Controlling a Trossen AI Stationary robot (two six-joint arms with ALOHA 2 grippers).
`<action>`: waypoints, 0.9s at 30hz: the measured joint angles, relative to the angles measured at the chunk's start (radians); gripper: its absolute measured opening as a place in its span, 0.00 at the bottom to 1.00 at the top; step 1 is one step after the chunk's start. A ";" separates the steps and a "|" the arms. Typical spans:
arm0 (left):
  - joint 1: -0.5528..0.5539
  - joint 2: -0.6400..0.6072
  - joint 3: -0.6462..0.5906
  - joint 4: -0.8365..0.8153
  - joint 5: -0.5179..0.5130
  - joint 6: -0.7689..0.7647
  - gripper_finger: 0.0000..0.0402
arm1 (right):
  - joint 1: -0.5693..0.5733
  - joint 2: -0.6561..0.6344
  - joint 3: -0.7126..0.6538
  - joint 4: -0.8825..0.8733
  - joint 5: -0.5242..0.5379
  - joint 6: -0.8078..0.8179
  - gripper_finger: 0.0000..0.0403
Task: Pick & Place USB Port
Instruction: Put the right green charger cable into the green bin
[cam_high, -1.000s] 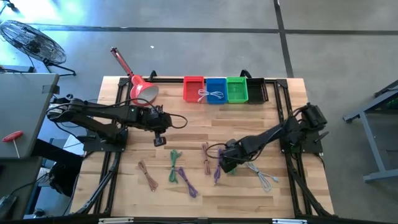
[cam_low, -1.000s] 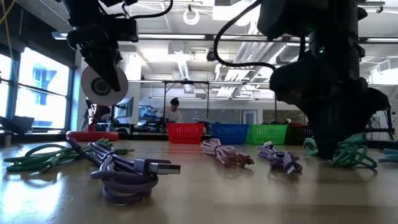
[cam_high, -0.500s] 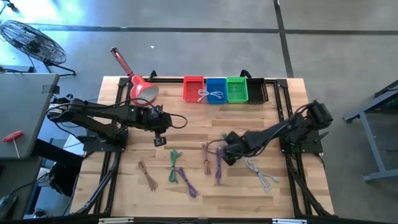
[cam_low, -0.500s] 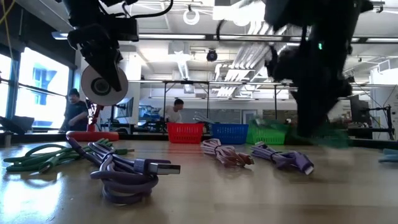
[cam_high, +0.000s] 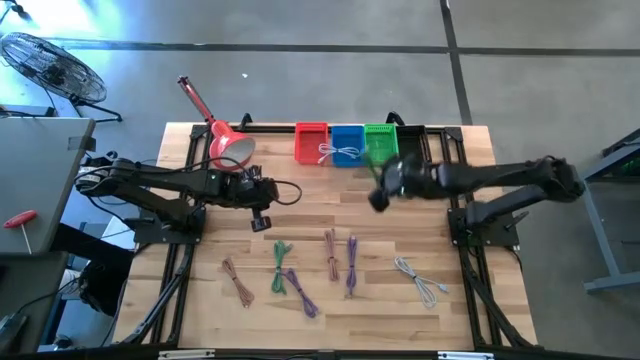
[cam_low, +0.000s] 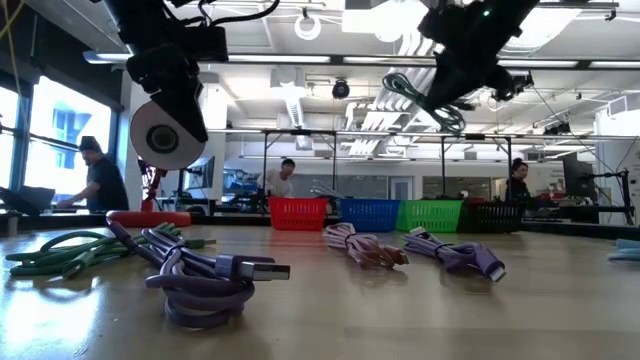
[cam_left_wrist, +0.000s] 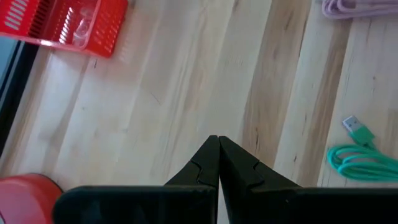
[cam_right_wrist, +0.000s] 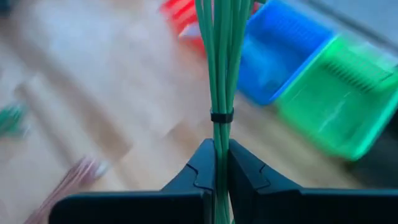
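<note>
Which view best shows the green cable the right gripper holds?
The right wrist view: the green cable fills it, pinched in the right gripper, band visible. The low view shows it dangling high. The high view gives a blurred green smear. The left wrist view misses it.

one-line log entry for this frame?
right pincer: shut on green cable, lifted near green bin | left pincer: shut, empty, above table

This is a big workshop or robot lab. The wooden table (cam_high: 400, 320) stands on a grey concrete floor (cam_high: 300, 80). Pipes and bright lights (cam_low: 320, 25) hang from the open ceiling. People (cam_low: 100, 180) work at desks far behind. A round fan (cam_high: 50, 65) stands nearby.
</note>
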 joint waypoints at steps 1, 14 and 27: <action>0.000 0.000 0.000 0.002 0.000 0.000 0.00 | -0.045 -0.009 0.000 0.021 -0.007 -0.037 0.02; 0.000 0.000 0.000 0.020 -0.015 0.018 0.00 | -0.429 0.141 0.001 0.143 -0.065 -0.202 0.02; 0.000 0.000 0.000 0.016 -0.025 0.018 0.00 | -0.581 0.370 0.001 0.331 -0.206 -0.263 0.02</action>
